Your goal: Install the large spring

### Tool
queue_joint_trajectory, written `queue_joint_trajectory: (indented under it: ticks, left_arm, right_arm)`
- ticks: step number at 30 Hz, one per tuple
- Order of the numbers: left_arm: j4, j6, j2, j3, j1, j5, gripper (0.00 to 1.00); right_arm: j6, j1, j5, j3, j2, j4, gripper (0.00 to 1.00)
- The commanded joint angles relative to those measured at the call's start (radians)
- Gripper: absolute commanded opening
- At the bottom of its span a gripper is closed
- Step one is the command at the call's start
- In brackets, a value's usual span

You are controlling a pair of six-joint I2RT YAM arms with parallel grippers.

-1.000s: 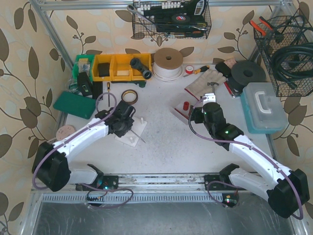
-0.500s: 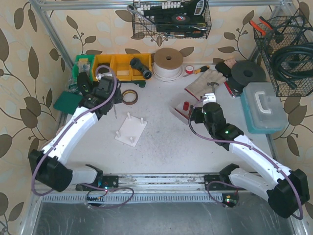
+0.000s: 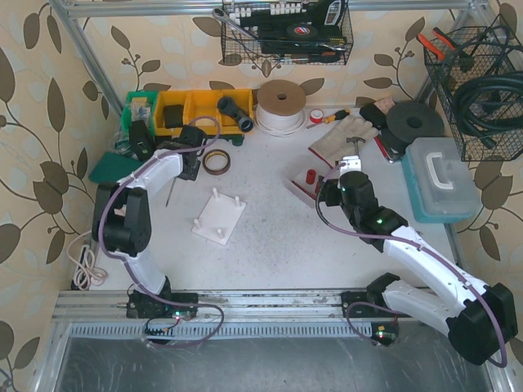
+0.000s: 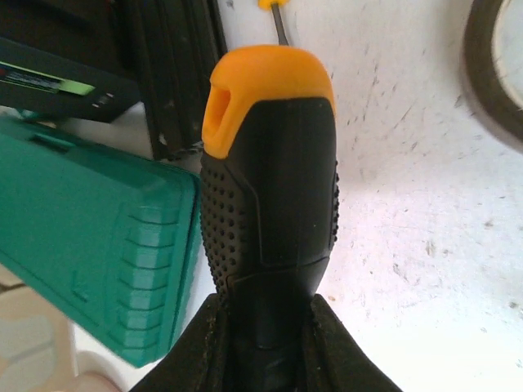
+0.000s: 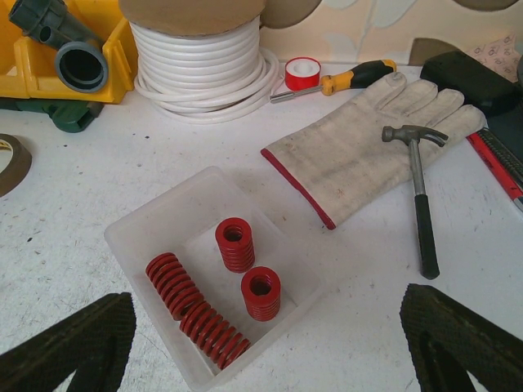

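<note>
Four red springs [image 5: 235,243] in a clear tray [image 5: 131,229] right of the table's middle: two long, lying flat; two short, standing upright. Right gripper [image 5: 270,347] above the tray's near side, jaws wide apart, grasping nothing. Left gripper [image 4: 270,359] toward the far-left corner, clamped on a black-and-orange screwdriver [image 4: 270,163], beside a green case [image 4: 98,245]. White peg plate [image 3: 219,216] mid-table, well apart from the springs.

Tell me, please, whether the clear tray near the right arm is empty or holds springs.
Not empty: the tray holds four red springs, two standing upright and two lying on their sides.
</note>
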Motion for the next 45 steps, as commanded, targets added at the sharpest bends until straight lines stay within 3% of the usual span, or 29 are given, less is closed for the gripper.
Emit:
queue_joint_trajectory:
  ticks: [1, 8, 11, 17, 20, 21, 24, 32, 39, 45]
  left_arm:
    - [0.012, 0.023, 0.079, 0.053, 0.03, 0.044, 0.0]
    - [-0.037, -0.024, 0.202, 0.097, 0.049, 0.078, 0.0]
    - [-0.036, -0.034, 0.212, 0.099, 0.053, 0.083, 0.09]
    - [-0.034, -0.068, 0.169, 0.08, 0.053, 0.09, 0.4]
    - [-0.028, -0.098, 0.108, 0.059, 0.053, 0.107, 0.66]
    - [-0.021, -0.111, 0.082, 0.051, 0.053, 0.116, 0.7]
    - [0.003, -0.165, -0.01, 0.013, 0.053, 0.173, 0.71]
    - [0.204, -0.333, -0.319, -0.195, 0.053, 0.569, 0.78]
    - [0.403, -0.399, -0.618, -0.43, 0.028, 0.704, 0.81]
    - [0.573, -0.379, -0.724, -0.614, -0.037, 0.622, 0.81]
  right_arm:
    - [-0.006, 0.009, -0.005, -0.013, -0.011, 0.009, 0.88]
    - [-0.006, 0.009, -0.007, -0.012, -0.014, 0.008, 0.88]
    - [-0.008, 0.008, -0.001, -0.012, -0.008, 0.008, 0.88]
    - [-0.009, 0.009, 0.006, -0.009, 0.0, 0.004, 0.88]
    - [-0.009, 0.008, 0.007, -0.009, 0.003, 0.003, 0.88]
    - [-0.009, 0.009, 0.008, -0.008, 0.006, 0.002, 0.88]
    - [-0.006, 0.008, 0.014, -0.004, 0.019, -0.002, 0.88]
    - [0.01, 0.006, 0.012, 0.046, 0.1, -0.055, 0.86]
    - [-0.015, -0.052, -0.115, 0.148, 0.24, -0.129, 0.6]
    - [-0.021, -0.098, -0.178, 0.282, 0.418, -0.229, 0.48]
